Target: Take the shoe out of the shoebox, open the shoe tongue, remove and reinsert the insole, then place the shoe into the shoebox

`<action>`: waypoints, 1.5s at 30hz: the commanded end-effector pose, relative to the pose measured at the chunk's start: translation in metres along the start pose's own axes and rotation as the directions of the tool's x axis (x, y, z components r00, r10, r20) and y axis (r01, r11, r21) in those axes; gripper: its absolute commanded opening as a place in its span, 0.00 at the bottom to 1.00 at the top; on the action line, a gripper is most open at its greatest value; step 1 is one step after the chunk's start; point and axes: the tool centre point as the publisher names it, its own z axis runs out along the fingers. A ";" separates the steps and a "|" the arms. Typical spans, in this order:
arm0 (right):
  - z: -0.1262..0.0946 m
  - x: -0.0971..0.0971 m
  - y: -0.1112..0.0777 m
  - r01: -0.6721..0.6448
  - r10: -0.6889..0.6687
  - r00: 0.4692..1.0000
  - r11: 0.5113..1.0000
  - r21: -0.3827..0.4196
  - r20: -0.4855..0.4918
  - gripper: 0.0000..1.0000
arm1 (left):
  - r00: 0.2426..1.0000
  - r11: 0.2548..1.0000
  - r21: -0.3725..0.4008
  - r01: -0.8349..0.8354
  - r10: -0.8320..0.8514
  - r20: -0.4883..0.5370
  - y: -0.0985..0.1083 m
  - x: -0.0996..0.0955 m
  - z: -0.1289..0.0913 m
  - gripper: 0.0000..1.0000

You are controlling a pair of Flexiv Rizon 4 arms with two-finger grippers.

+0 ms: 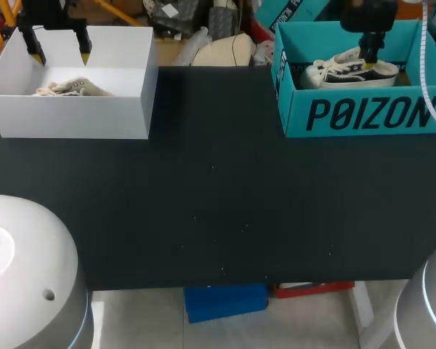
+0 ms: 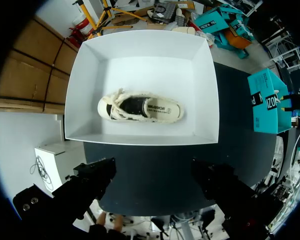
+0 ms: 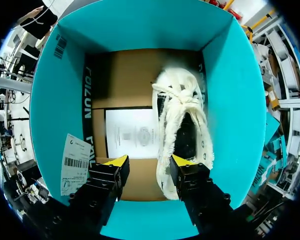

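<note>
White box [image 1: 73, 120]: cream shoe [image 2: 140, 107] — teal box [image 1: 363, 113]: sneaker [image 1: 346, 70].

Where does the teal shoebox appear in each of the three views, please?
Head view: the teal shoebox stands at the far right of the table, under the right gripper.
Left wrist view: small, across the table beyond the white box.
Right wrist view: seen from above, its walls around the open gripper.
Shared landmark: the right gripper above it.

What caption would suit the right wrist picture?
Open end effector hovering over a white shoe lying in a teal shoebox.
</note>
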 end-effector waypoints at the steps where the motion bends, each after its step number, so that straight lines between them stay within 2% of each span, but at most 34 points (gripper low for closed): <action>1: 0.011 -0.015 0.001 0.003 -0.003 0.999 1.000 0.002 -0.035 0.48 | 1.000 1.000 -0.001 0.000 0.000 0.000 0.000 0.000 0.000 1.00; 8: 0.027 -0.020 -0.001 -0.006 0.006 0.999 1.000 0.007 -0.036 0.44 | 1.000 1.000 -0.001 0.000 0.000 0.000 0.000 0.000 0.000 1.00; 14: 0.046 -0.012 0.003 -0.008 0.008 0.998 1.000 0.004 -0.061 0.44 | 1.000 1.000 -0.001 0.000 0.000 0.000 0.000 0.000 0.000 1.00; 26: 0.083 -0.014 0.000 -0.006 0.008 0.995 1.000 0.016 -0.095 0.42 | 1.000 1.000 -0.001 0.000 0.000 0.000 0.000 0.000 0.000 1.00; 30: 0.089 -0.013 -0.002 -0.017 0.019 0.996 1.000 0.024 -0.092 0.44 | 1.000 1.000 -0.001 0.000 0.000 0.000 0.000 0.000 0.000 1.00; 32: 0.091 -0.014 -0.003 -0.026 0.029 0.996 0.999 0.027 -0.088 0.39 | 1.000 1.000 -0.001 0.000 0.000 0.000 0.000 0.000 0.000 1.00; 33: 0.091 -0.014 -0.004 -0.031 0.033 0.996 0.999 0.033 -0.081 0.34 | 1.000 1.000 -0.001 0.000 0.000 0.000 0.000 0.000 0.000 1.00; 34: 0.092 -0.014 -0.004 -0.033 0.035 0.996 0.999 0.034 -0.079 0.09 | 1.000 1.000 -0.001 0.000 0.000 0.000 0.000 0.000 0.000 1.00; 35: 0.092 -0.014 -0.004 -0.036 0.039 0.996 0.999 0.032 -0.077 0.00 | 1.000 1.000 -0.001 0.000 0.000 0.000 0.000 0.000 0.000 1.00; 41: 0.084 -0.014 -0.004 -0.049 0.051 0.997 0.998 0.032 -0.053 0.00 | 1.000 1.000 -0.001 0.000 0.000 0.000 0.000 0.000 0.000 1.00; 45: 0.067 -0.012 -0.005 -0.065 0.066 0.998 0.998 0.026 -0.023 0.00 | 1.000 1.000 -0.001 0.000 0.000 0.000 0.000 0.000 0.000 1.00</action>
